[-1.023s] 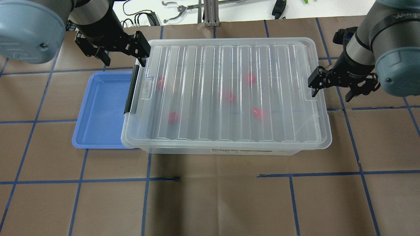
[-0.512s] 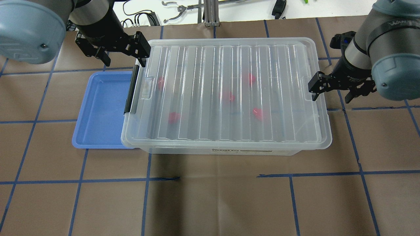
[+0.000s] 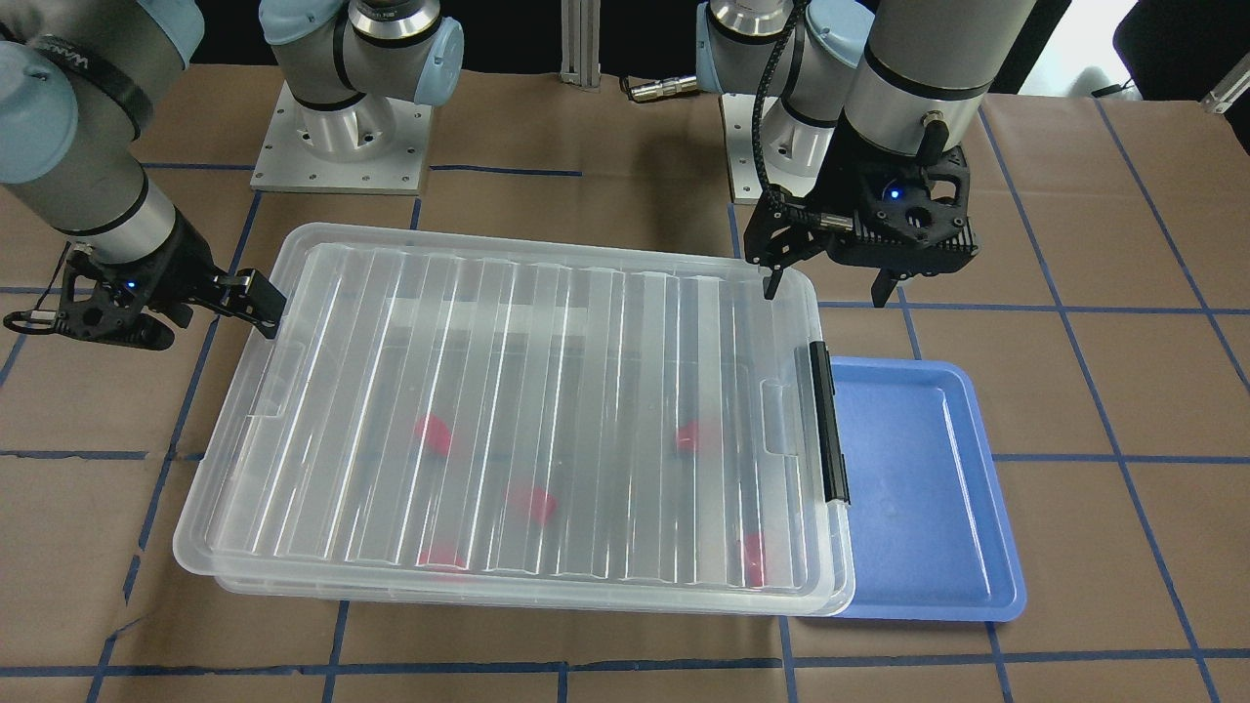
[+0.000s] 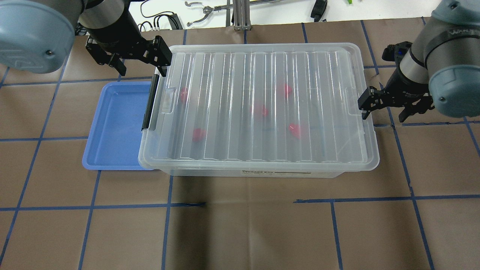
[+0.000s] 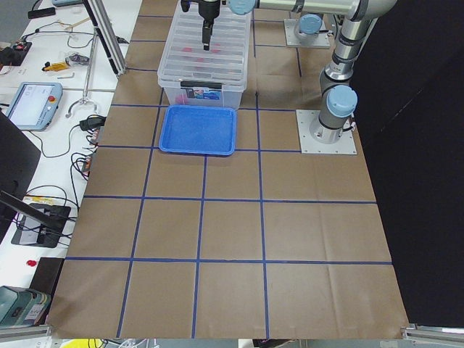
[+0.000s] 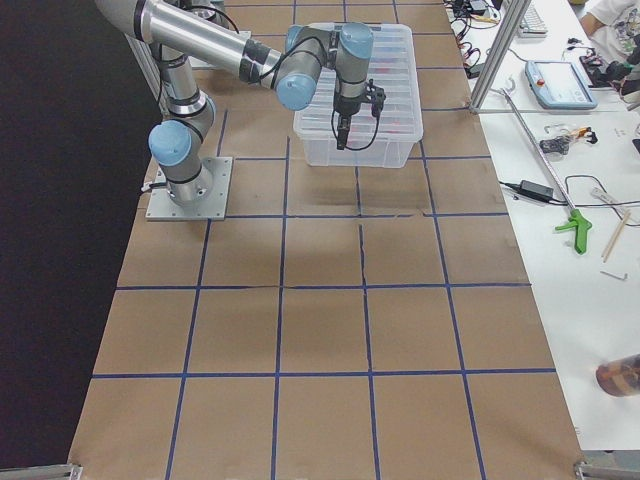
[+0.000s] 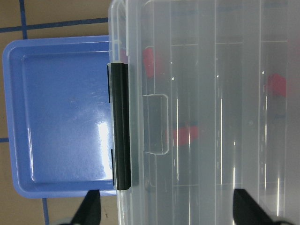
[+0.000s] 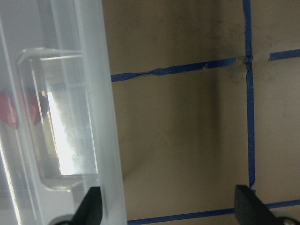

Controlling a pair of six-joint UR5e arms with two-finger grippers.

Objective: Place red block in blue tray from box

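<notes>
The clear box (image 4: 232, 75) lies with its ribbed lid shut; several red blocks, such as one (image 4: 198, 134) near the front, show through it. It also shows in the front view (image 3: 508, 322). The blue tray (image 4: 116, 123) lies empty against the box's left end, under its black clip handle (image 4: 150, 103). My left gripper (image 4: 142, 71) is open and empty above the box's back left corner; its wrist view shows the tray (image 7: 61, 122) and the handle (image 7: 121, 126). My right gripper (image 4: 383, 115) is open and empty, straddling the rim of the box's right end (image 8: 110, 140).
Brown paper with blue tape lines (image 4: 247, 202) covers the table. Cables and tools (image 4: 202, 11) lie on the white bench beyond the far edge. The two arm bases (image 3: 342, 146) stand behind the box in the front view.
My right gripper has shifted slightly right and toward the table's front, still open at the box's right end. The left arm, box and tray have not moved.
</notes>
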